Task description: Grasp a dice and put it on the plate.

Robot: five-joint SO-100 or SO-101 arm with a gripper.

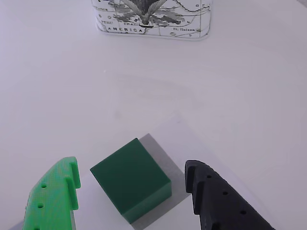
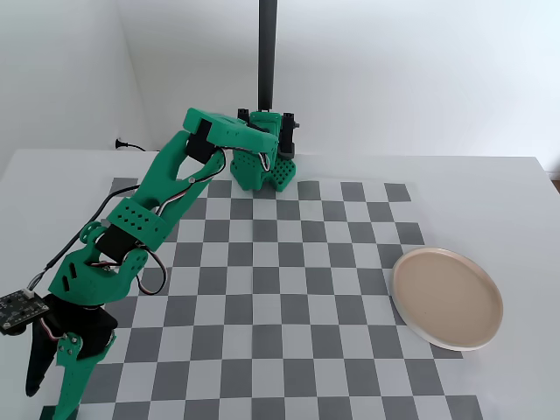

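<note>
At the bottom of the wrist view, nearest the lens, the gripper shows its two fingers: a bright green one at lower left and a black one at lower right. The jaws stand spread, with a clear gap on each side of the dice, which sits between them without touching either. The dice is a dark green cube resting on a grey checker square, one corner turned toward the camera, no pips showing on its faces.

Beyond the fingers the surface turns pale, and at the top edge of the wrist view stands a white tin printed with a map and the word "AMERICA".

In the fixed view the green arm reaches from its base at the far edge of the checkerboard, near a dark vertical post, toward the camera, with the gripper at lower left. The dice itself is mostly cut off there by the bottom edge, under the gripper. The plate, round and beige-pink with a paler rim, lies at the board's right edge, well apart from the gripper.
</note>
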